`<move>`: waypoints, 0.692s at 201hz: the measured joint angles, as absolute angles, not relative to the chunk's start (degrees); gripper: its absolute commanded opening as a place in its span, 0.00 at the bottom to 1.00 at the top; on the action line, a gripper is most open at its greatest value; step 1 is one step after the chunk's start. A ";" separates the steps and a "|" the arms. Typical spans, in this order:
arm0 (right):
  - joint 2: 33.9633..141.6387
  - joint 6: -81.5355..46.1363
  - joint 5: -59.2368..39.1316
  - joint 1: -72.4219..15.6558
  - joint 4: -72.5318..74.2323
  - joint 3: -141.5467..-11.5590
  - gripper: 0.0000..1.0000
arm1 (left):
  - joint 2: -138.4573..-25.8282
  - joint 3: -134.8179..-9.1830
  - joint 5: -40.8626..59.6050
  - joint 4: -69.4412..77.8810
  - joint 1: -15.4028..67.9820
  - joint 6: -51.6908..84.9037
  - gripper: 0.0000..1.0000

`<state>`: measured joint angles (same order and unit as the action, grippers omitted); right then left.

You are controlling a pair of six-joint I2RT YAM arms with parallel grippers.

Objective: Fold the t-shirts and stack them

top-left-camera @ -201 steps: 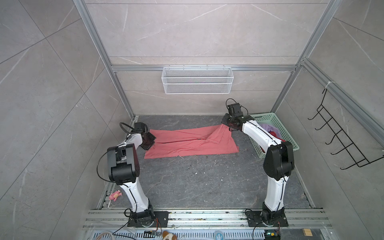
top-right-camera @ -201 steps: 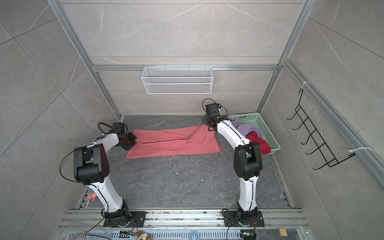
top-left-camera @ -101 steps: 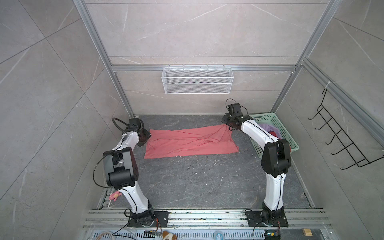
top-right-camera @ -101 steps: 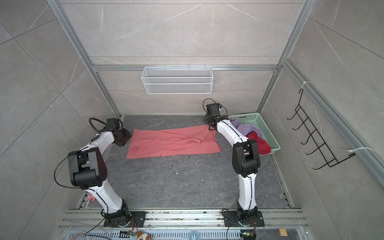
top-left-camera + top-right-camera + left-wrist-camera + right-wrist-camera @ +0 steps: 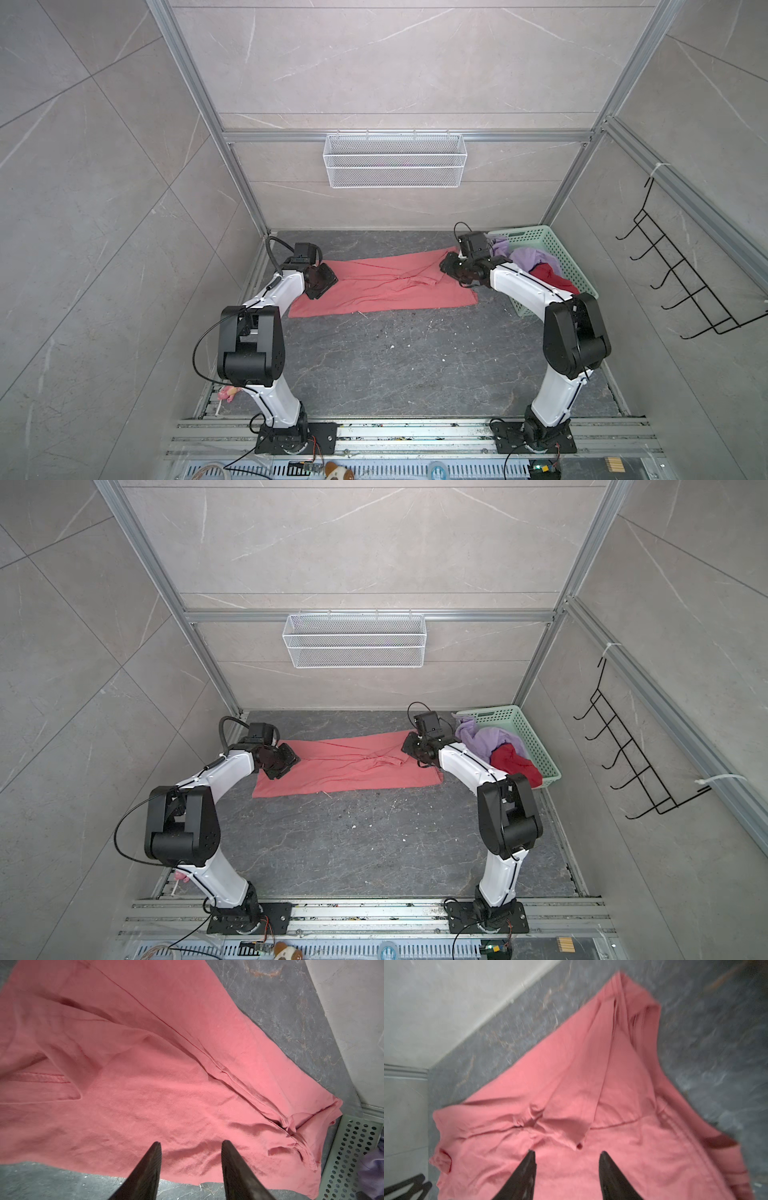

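A salmon-pink t-shirt [image 5: 386,289] [image 5: 349,771] lies on the dark floor as a long strip folded lengthwise, with a rumpled sleeve near its middle. My left gripper [image 5: 322,282] [image 5: 286,762] is over the strip's left end, open, with nothing between its fingers [image 5: 191,1142]. Over the right end hangs my right gripper [image 5: 451,270] [image 5: 409,748], also open and empty [image 5: 567,1151]. A lilac t-shirt [image 5: 525,255] [image 5: 486,737] and a deep-red t-shirt [image 5: 550,278] [image 5: 513,762] lie crumpled in the basket.
The mint-green lattice basket [image 5: 571,266] [image 5: 536,746] [image 5: 349,1147] stands at the back right, close to the pink shirt's right end. A white wire shelf [image 5: 395,160] hangs on the back wall. A black hook rack [image 5: 681,282] is on the right wall.
Both grippers went from shut to open and let go of the pink shirt's ends. The raised right end has settled flat. My left gripper moved slightly inward over the shirt, and my right one moved toward the front and down.
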<state>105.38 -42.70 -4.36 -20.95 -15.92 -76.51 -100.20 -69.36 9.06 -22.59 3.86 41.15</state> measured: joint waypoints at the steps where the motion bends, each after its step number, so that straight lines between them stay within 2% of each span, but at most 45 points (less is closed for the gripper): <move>1: 105.41 -42.72 -4.43 -21.06 -15.88 -76.34 0.51 | -100.27 -69.36 9.06 -22.55 3.88 41.19 0.51; 81: 108.38 -46.54 -4.97 -23.75 -12.58 -70.06 0.51 | -106.80 -68.23 7.53 -19.40 3.05 42.70 0.56; 139: 110.21 -47.88 -3.29 -21.69 -12.69 -67.72 0.51 | -111.33 -72.29 7.77 -17.76 -3.73 41.30 0.56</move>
